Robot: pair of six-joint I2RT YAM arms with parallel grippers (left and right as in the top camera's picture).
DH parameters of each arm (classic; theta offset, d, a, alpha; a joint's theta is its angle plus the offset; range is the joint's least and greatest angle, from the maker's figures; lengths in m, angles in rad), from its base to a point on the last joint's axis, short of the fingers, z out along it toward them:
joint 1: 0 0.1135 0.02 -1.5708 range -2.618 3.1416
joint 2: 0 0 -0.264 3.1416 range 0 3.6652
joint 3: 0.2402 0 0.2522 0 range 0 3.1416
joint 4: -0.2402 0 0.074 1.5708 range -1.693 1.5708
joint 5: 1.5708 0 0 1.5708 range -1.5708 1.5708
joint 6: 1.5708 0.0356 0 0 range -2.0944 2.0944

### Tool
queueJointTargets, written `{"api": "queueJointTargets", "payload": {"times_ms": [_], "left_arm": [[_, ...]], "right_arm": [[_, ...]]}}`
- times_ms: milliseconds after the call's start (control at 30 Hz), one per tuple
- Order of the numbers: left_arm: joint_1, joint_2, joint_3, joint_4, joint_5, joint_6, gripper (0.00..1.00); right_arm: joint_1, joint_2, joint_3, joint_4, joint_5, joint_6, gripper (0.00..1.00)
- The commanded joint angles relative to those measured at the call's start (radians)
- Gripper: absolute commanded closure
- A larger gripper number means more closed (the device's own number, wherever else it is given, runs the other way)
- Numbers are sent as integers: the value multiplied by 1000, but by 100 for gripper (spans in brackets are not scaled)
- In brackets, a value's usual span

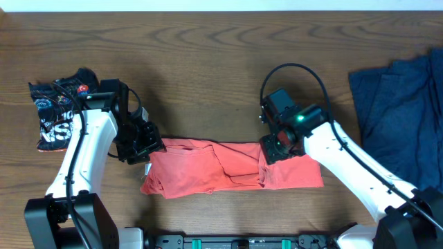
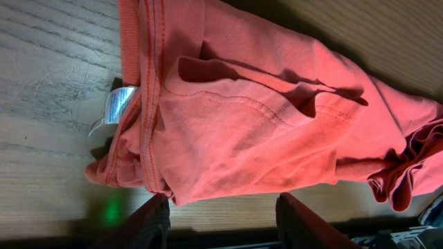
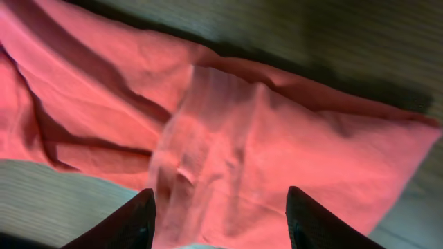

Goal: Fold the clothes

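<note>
- I see a brown wood-grain surface (image 1: 208,62) carrying three garments.
- The coral-red T-shirt (image 1: 228,169) lies near centre, bunched into a long band running left to right, plain side showing and creased.
- Left wrist view: the T-shirt (image 2: 263,117) shows a stitched hem and a white label (image 2: 114,111) at its collar end.
- The left claw (image 1: 142,142) is at the band's left end; its fingers (image 2: 149,221) stand apart, with the cloth edge just beyond them.
- The right claw (image 1: 273,149) is over the band right of its middle; its fingers (image 3: 124,221) are spread wide above the T-shirt (image 3: 277,138) and grip nothing.
- The black printed shirt (image 1: 59,111) sits crumpled at the far left.
- The navy-blue garment (image 1: 405,104) lies at the right edge.
</note>
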Motion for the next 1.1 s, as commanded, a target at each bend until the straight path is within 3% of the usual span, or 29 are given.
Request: {"api": "queueJointTargets", "payload": {"times_ms": [0,300,400,467,633,833,967,1067], "left_arm": [[2,-15,27,-6,6,6,45],[2,-15,27,-15,-17,6,43],[2,-15,23,-14,-20,6,43],[2,-15,21,-14,-21,6,43],[2,-15,21,-10,-21,6,43],[2,-15,21,2,-21,6,42],[2,-15,21,-23,-64,5,28],[2,-15,21,-48,-157,-36,25]], "right_arm": [[33,56,-32,12,-1,43,42],[68,238,-72,110,-69,43,42],[68,283,-72,180,-69,53,53],[68,299,-72,224,-69,59,54],[60,298,-69,306,-27,58,46],[34,298,-69,354,-20,-18,43],[36,274,-61,323,-20,-29,33],[31,217,-40,300,-19,-32,30]]}}
